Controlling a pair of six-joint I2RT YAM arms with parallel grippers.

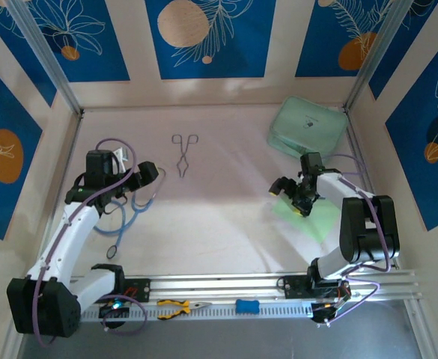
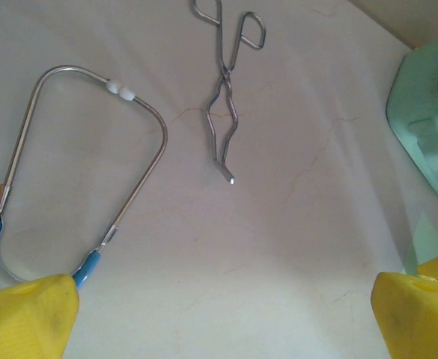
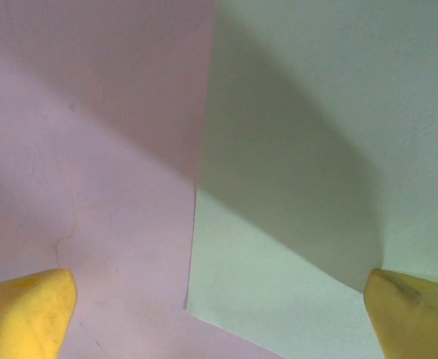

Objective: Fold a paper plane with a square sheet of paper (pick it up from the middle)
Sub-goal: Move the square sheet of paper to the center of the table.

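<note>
**Square sheet of paper** (image 1: 317,218): found lying flat on the right half of the bench (image 1: 219,224), directly beneath the right end effector (image 1: 296,197). In the right wrist view the sheet (image 3: 316,149) is seen with its left edge running straight up the middle of the frame. One corner is noted low down, between the two yellow fingertips (image 3: 25,314). A shadow is cast across the sheet. No fold or crease can be made out.

**Right end effector** (image 3: 219,307): its jaws are spread wide and nothing is held. One fingertip stands over bare bench, the other over the paper. Whether the sheet is touched cannot be told.

**Surroundings of the sheet**: a mint-green case (image 1: 308,126) is set near the far right corner, apart from the sheet's far edge. Bare bench is noted to the sheet's left and toward the near rail.

**Left end effector** (image 1: 145,175): held over the left half of the bench, jaws spread wide (image 2: 219,314), nothing gripped. A stethoscope (image 2: 84,164) lies under and beside it, and metal tongs (image 2: 226,97) lie further out, clear of the stethoscope.

**Near rail**: pliers (image 1: 177,308) with yellow handles and a blue-handled tool (image 1: 247,306) are recorded, well apart from the sheet.
</note>
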